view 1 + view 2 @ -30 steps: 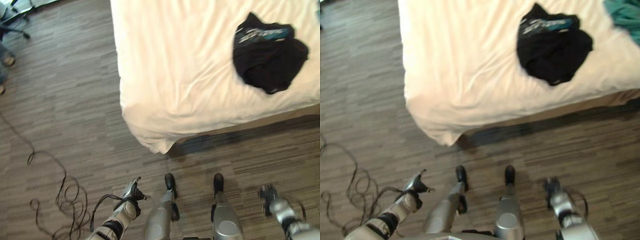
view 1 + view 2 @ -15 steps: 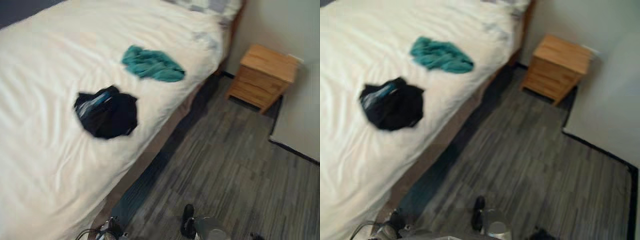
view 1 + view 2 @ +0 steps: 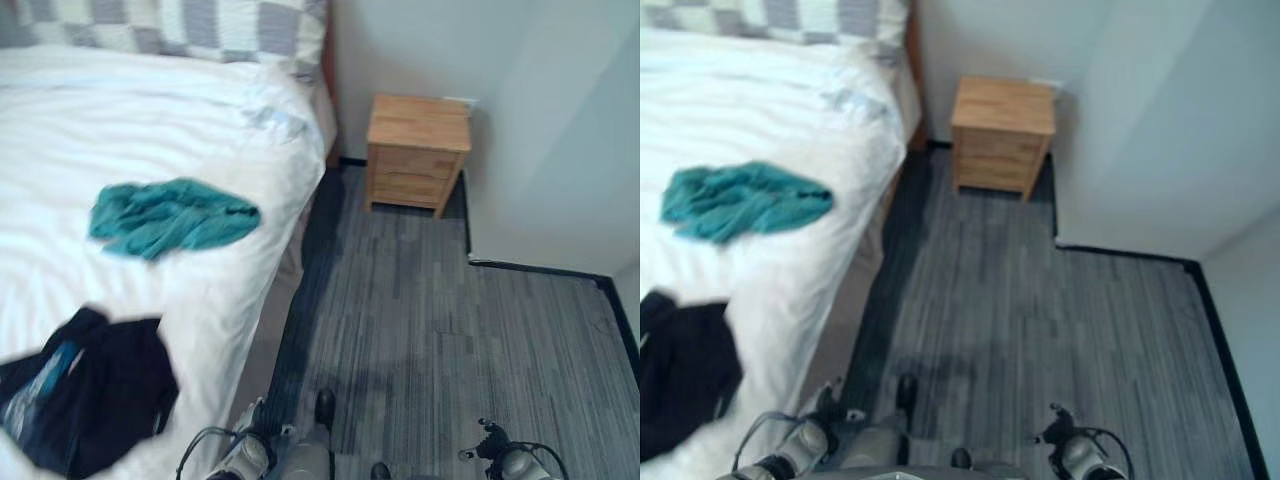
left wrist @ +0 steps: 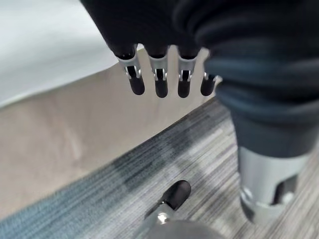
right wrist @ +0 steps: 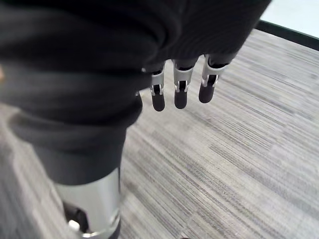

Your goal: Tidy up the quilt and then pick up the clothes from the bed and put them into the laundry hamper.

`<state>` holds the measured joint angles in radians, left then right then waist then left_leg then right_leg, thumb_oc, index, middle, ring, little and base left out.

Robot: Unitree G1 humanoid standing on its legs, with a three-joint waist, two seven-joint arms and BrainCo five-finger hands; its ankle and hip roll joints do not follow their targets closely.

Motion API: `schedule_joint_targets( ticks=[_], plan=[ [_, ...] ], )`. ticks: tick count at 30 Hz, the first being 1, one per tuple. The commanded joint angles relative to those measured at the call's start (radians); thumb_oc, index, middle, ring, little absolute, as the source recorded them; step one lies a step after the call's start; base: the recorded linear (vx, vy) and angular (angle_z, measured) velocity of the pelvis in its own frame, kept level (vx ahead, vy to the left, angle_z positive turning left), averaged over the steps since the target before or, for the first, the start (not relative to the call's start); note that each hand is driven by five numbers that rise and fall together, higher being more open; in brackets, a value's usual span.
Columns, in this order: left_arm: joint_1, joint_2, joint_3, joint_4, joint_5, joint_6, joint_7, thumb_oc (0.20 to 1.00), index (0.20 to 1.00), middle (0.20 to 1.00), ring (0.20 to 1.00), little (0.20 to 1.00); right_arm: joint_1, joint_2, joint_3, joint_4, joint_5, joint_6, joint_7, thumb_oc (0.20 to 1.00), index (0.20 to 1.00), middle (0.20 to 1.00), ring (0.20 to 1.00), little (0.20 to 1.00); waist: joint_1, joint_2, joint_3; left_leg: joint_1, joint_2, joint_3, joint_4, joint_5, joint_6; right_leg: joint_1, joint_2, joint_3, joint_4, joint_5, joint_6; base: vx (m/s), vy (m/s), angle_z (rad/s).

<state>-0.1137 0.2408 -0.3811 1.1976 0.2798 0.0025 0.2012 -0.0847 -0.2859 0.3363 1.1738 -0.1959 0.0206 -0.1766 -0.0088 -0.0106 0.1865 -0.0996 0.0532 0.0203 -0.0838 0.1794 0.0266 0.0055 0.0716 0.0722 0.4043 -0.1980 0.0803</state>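
A white quilt (image 3: 150, 130) lies spread flat over the bed on the left. On it rests a crumpled teal garment (image 3: 170, 215), and nearer me a black garment (image 3: 90, 400) with a blue print, close to the bed's side edge. My left hand (image 3: 250, 455) hangs low beside the bed's edge, fingers (image 4: 157, 79) straight and holding nothing. My right hand (image 3: 495, 455) hangs low over the floor, its fingers (image 5: 179, 87) straight and empty as well.
A wooden nightstand (image 3: 415, 150) stands against the wall by the bed's head. Checked pillows (image 3: 200, 25) lie at the head of the bed. A grey wall (image 3: 560, 130) juts out on the right. Grey plank floor (image 3: 430, 320) runs between bed and wall.
The camera has swung round from the bed's foot toward its head: the nightstand, pillows and teal garment have come into view. Both hands stay hanging low and empty.
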Motion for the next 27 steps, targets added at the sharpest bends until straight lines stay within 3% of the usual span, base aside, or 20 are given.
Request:
schedule_joint_targets(
  ticks=[1,3,4,5,6,7,8,9,12,13,15,16,17,18,19,22,23,24,25,27],
  plan=[
    [-0.064,0.048,0.016,0.008,0.031,0.007,0.032,1.0,1.0,1.0,1.0,1.0,-0.028,-0.001,-0.066,-0.02,0.009,0.016,-0.042,1.0,1.0,1.0,1.0,1.0,-0.033,-0.024,0.078,0.134,-0.01,0.073,0.044,-0.223,-0.018,-0.158,-0.219,-0.176,0.15,0.175,0.113,0.51,0.261,-0.96],
    [-0.062,0.052,0.014,0.007,0.037,0.007,0.032,1.0,1.0,1.0,1.0,1.0,-0.023,-0.002,-0.07,-0.018,0.012,0.016,-0.044,1.0,1.0,1.0,1.0,1.0,-0.043,-0.014,0.08,0.156,-0.008,0.083,0.038,-0.232,-0.017,-0.173,-0.215,-0.208,0.113,0.161,0.107,0.4,0.137,-0.89],
    [-0.055,0.056,0.011,0.01,0.055,0.002,0.026,1.0,1.0,1.0,1.0,1.0,-0.011,-0.003,-0.083,-0.013,0.036,0.011,-0.047,1.0,1.0,1.0,1.0,1.0,-0.071,-0.003,0.085,0.21,-0.018,0.095,0.018,-0.26,-0.018,-0.212,-0.167,-0.231,0.004,0.121,0.089,0.29,0.044,-0.43],
    [-0.056,0.056,0.011,0.01,0.055,0.002,0.026,1.0,1.0,1.0,1.0,1.0,-0.011,-0.003,-0.083,-0.013,0.036,0.011,-0.047,1.0,1.0,1.0,1.0,1.0,-0.07,-0.001,0.083,0.208,-0.016,0.095,0.018,-0.259,-0.019,-0.212,-0.165,-0.231,-0.001,0.125,0.089,0.64,0.029,-0.17],
    [-0.057,0.061,0.01,0.02,0.082,0.0,0.019,1.0,1.0,1.0,1.0,1.0,0.005,0.0,-0.099,0.003,0.065,0.006,-0.043,1.0,1.0,1.0,1.0,1.0,-0.103,-0.004,0.078,0.261,-0.041,0.088,0.005,-0.297,-0.021,-0.228,-0.123,-0.21,-0.21,0.148,0.09,0.35,-0.017,-0.02],
    [-0.057,0.061,0.011,0.02,0.082,0.0,0.019,1.0,1.0,1.0,1.0,1.0,0.005,0.0,-0.099,0.003,0.065,0.006,-0.044,1.0,1.0,1.0,1.0,1.0,-0.104,-0.003,0.077,0.26,-0.04,0.088,0.005,-0.295,-0.021,-0.226,-0.122,-0.211,-0.217,0.154,0.089,0.68,-0.035,0.0],
    [-0.065,0.067,0.006,0.022,0.12,-0.001,0.011,1.0,1.0,1.0,1.0,1.0,0.023,0.004,-0.109,0.002,0.084,0.003,-0.04,1.0,1.0,1.0,1.0,1.0,-0.135,-0.003,0.07,0.302,-0.048,0.075,-0.003,-0.333,-0.033,-0.253,-0.104,-0.149,-0.364,0.195,0.102,0.48,-0.025,0.07],
    [-0.071,0.07,0.003,0.024,0.136,-0.005,0.014,1.0,1.0,1.0,1.0,1.0,0.032,0.007,-0.112,0.003,0.093,0.0,-0.037,1.0,1.0,1.0,1.0,1.0,-0.154,-0.002,0.069,0.323,-0.052,0.068,-0.002,-0.35,-0.036,-0.273,-0.099,-0.101,-0.398,0.216,0.115,0.49,-0.022,0.31],
    [-0.069,0.063,0.004,0.024,0.136,-0.012,0.018,1.0,1.0,1.0,1.0,1.0,0.063,-0.002,-0.108,0.026,0.085,0.005,-0.031,1.0,1.0,1.0,1.0,1.0,-0.16,0.011,0.058,0.376,-0.057,0.039,0.053,-0.401,-0.037,-0.248,-0.096,-0.078,-0.425,0.251,0.103,0.54,-0.062,0.45],
    [-0.067,0.058,0.005,0.023,0.133,-0.011,0.015,1.0,1.0,1.0,1.0,1.0,0.065,-0.005,-0.114,0.037,0.092,0.006,-0.03,1.0,1.0,1.0,1.0,1.0,-0.167,0.016,0.05,0.366,-0.051,0.032,0.12,-0.397,-0.048,-0.228,-0.093,-0.088,-0.434,0.256,0.091,0.47,-0.13,0.29],
    [-0.057,0.044,0.027,0.01,0.093,-0.02,0.017,1.0,1.0,1.0,1.0,1.0,0.064,-0.01,-0.117,0.058,0.092,0.007,-0.023,1.0,1.0,1.0,1.0,1.0,-0.153,0.03,0.052,0.3,-0.037,0.04,0.373,-0.295,-0.104,-0.152,-0.084,-0.117,-0.453,0.251,0.064,0.4,-0.187,0.28],
    [-0.057,0.045,0.035,-0.006,0.069,-0.021,0.026,1.0,1.0,1.0,1.0,1.0,0.064,-0.015,-0.112,0.054,0.085,0.007,-0.026,1.0,1.0,1.0,1.0,1.0,-0.136,0.016,0.067,0.208,-0.033,0.02,0.557,-0.219,-0.128,-0.11,-0.098,-0.127,-0.462,0.246,0.042,0.21,-0.16,0.33],
    [-0.057,0.046,0.035,-0.006,0.069,-0.021,0.026,1.0,1.0,1.0,1.0,1.0,0.064,-0.014,-0.111,0.055,0.085,0.007,-0.026,1.0,1.0,1.0,1.0,1.0,-0.139,0.013,0.064,0.202,-0.036,0.017,0.558,-0.217,-0.128,-0.114,-0.102,-0.128,-0.462,0.247,0.042,0.17,-0.191,0.27],
    [-0.063,0.046,0.045,-0.022,0.034,-0.027,0.034,1.0,1.0,1.0,1.0,1.0,0.049,-0.026,-0.103,0.04,0.074,0.008,-0.025,1.0,1.0,1.0,1.0,1.0,-0.11,-0.008,0.089,0.092,-0.045,-0.004,0.739,-0.168,-0.132,-0.07,-0.123,-0.143,-0.471,0.238,0.022,0.25,-0.223,0.05],
    [-0.082,0.035,0.049,-0.025,0.0,-0.027,0.055,1.0,1.0,1.0,1.0,1.0,0.002,-0.039,-0.076,0.021,0.061,0.009,-0.027,1.0,1.0,1.0,1.0,1.0,-0.075,-0.035,0.109,-0.024,-0.021,0.041,0.839,-0.2,-0.12,-0.018,-0.144,-0.155,-0.489,0.21,0.009,0.39,-0.238,0.22],
    [-0.078,0.022,0.048,-0.032,-0.006,-0.029,0.06,1.0,1.0,1.0,1.0,1.0,-0.023,-0.044,-0.044,0.009,0.039,0.009,-0.025,1.0,1.0,1.0,1.0,1.0,-0.039,-0.042,0.1,-0.077,-0.005,0.106,0.687,-0.219,-0.109,0.029,-0.163,-0.18,-0.492,0.167,0.015,0.4,-0.043,0.13],
    [-0.058,0.015,0.046,-0.032,0.009,-0.028,0.054,1.0,1.0,1.0,1.0,1.0,-0.024,-0.053,-0.04,-0.002,0.031,0.001,-0.029,1.0,1.0,1.0,1.0,1.0,-0.02,-0.027,0.082,-0.064,0.005,0.189,0.459,-0.228,-0.093,0.067,-0.167,-0.215,-0.492,0.13,0.026,0.28,0.041,-0.04],
    [-0.058,0.015,0.047,-0.032,0.009,-0.028,0.054,1.0,1.0,1.0,1.0,1.0,-0.024,-0.052,-0.04,-0.002,0.031,0.001,-0.029,1.0,1.0,1.0,1.0,1.0,-0.02,-0.029,0.081,-0.063,0.002,0.19,0.452,-0.222,-0.093,0.065,-0.17,-0.215,-0.492,0.131,0.027,0.58,0.083,0.3],
    [-0.035,0.009,0.053,-0.015,0.032,-0.023,0.045,1.0,1.0,1.0,1.0,1.0,-0.023,-0.056,-0.065,-0.011,0.045,-0.005,-0.031,1.0,1.0,1.0,1.0,1.0,-0.023,-0.004,0.063,-0.042,0.042,0.393,0.228,-0.184,-0.098,0.123,-0.162,-0.282,-0.492,0.079,0.038,0.46,0.08,0.52],
    [-0.018,0.005,0.065,-0.003,0.05,-0.009,0.038,1.0,1.0,1.0,1.0,1.0,-0.027,-0.06,-0.094,-0.016,0.061,-0.004,-0.038,1.0,1.0,1.0,1.0,1.0,-0.038,0.001,0.047,-0.022,0.085,0.568,0.155,-0.163,-0.107,0.171,-0.158,-0.346,-0.486,0.045,0.048,0.46,0.114,1.32]
  ],
)
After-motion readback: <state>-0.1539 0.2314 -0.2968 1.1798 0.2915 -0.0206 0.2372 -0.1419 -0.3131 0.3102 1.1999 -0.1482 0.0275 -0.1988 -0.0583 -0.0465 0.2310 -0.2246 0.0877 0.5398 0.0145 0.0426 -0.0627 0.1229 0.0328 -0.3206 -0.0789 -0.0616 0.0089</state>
